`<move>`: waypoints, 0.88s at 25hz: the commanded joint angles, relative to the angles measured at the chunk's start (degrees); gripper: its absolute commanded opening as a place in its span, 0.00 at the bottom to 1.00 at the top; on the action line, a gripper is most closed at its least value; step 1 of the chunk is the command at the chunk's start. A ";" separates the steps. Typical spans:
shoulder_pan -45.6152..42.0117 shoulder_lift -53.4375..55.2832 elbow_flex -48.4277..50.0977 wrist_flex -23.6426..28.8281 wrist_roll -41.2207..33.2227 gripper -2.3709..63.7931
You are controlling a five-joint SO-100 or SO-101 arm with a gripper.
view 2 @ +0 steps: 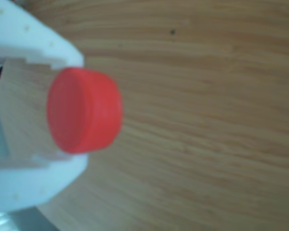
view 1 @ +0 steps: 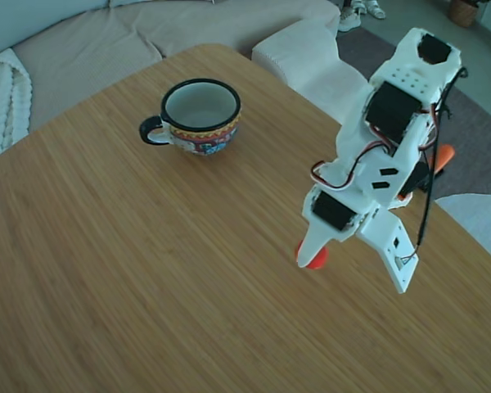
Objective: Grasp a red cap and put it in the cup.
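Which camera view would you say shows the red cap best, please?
The other view: the red cap fills the left side, close up, between the white fingers of the gripper. The fixed view shows only a red sliver below a finger.

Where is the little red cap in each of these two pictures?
Fixed view: the red cap peeks out under the white gripper, right of centre, far from the cup.
Other view: the cap fills the left-middle, between the white fingers.
Shared landmark: the wooden table, seen in both.
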 commanded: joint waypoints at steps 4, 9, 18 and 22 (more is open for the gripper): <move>13.18 12.57 -5.36 0.44 -0.18 0.04; 24.87 23.38 -5.54 5.10 -0.26 0.04; 43.15 37.88 1.58 5.80 0.26 0.04; 46.41 39.02 5.19 4.75 0.26 0.04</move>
